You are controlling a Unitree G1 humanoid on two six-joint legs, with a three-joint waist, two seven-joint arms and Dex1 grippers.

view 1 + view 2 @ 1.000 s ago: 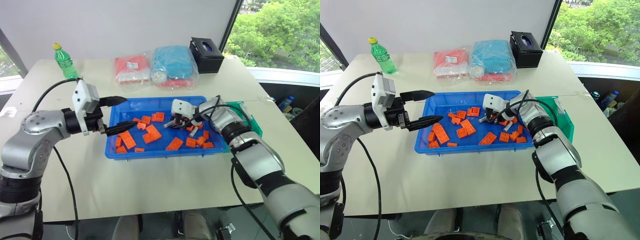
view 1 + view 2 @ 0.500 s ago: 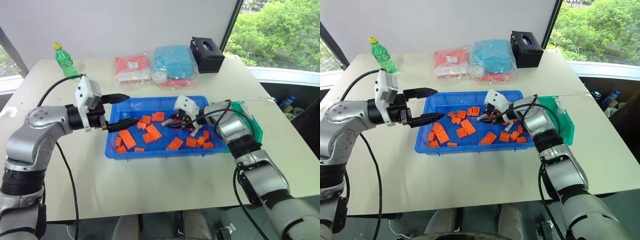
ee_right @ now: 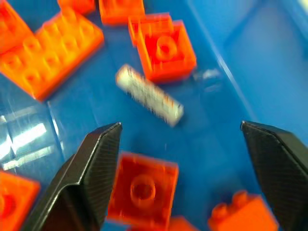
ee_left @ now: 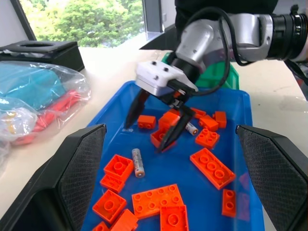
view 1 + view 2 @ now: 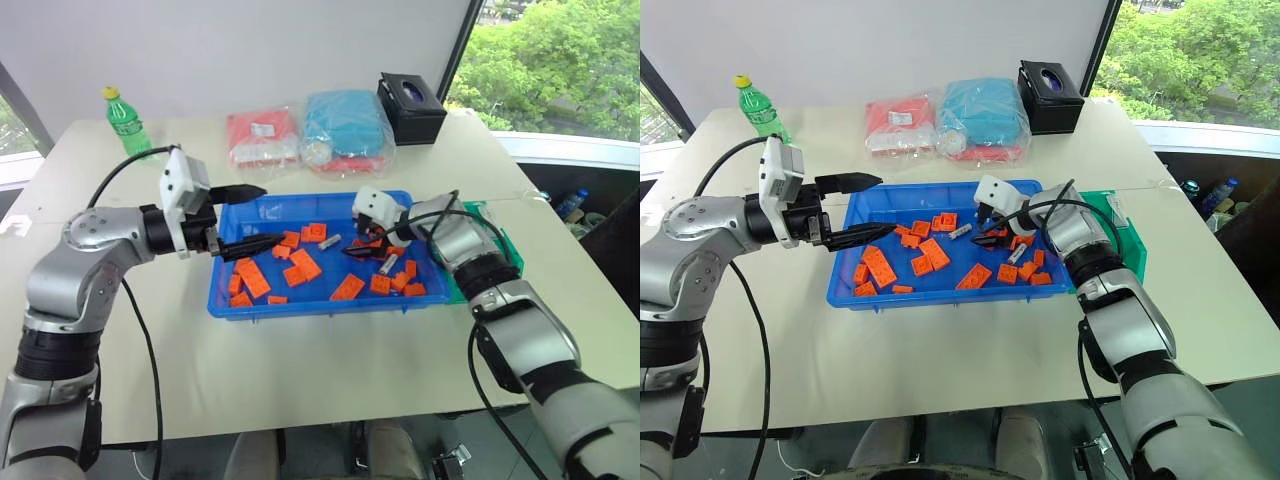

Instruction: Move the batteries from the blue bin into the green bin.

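A battery [image 4: 137, 162] lies flat on the floor of the blue bin [image 5: 300, 302] toward its far edge, its long axis running slantwise between the bin's long and short sides, and a second battery [image 5: 389, 264] lies among orange bricks [image 5: 305, 265] nearer the right end. The right gripper [image 4: 150, 118] hangs over them, angled down from the right edge, fingers spread wide and empty. The left gripper [image 5: 256, 216] reaches level across the bin's left edge, fingers parted, holding nothing; the green bin [image 5: 503, 245] touches the blue bin's right edge.

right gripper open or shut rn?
Open. The right gripper has its two black fingers spread apart over the blue bin, empty, with a battery lying loose below.
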